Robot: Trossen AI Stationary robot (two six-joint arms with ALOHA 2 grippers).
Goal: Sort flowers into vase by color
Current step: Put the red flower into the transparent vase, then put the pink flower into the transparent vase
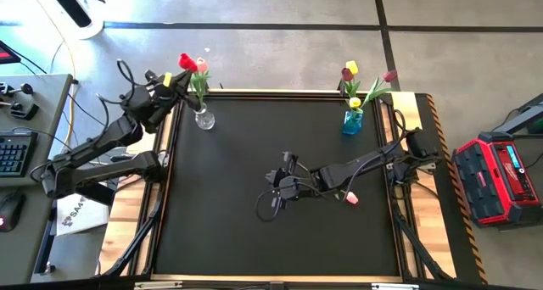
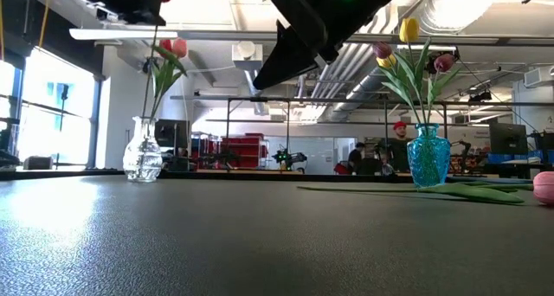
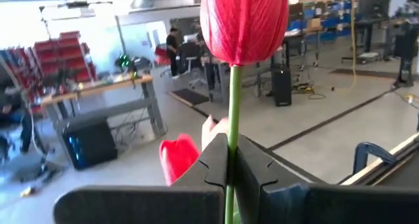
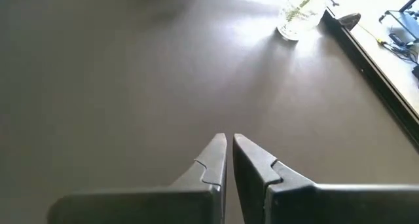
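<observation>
My left gripper is raised over the clear vase at the table's far left, shut on a red tulip. That vase holds a pink and a red head. The blue vase at the far right holds yellow and maroon tulips. One pink tulip lies flat on the mat beneath my right arm, its head toward the right side. My right gripper hovers shut and empty above the table's middle. My left gripper pinches the red tulip's stem between its two fingers, a short way below the head. The fingers lie across the stem. The tulip stands upright, head above the fingers, lifted over the clear vase; its stem runs down in sight between the fingers.
A wooden rim frames the black mat. Cables run along both sides of the table. A red case sits off the right edge, a desk with a keyboard off the left. People stand in the room far behind.
</observation>
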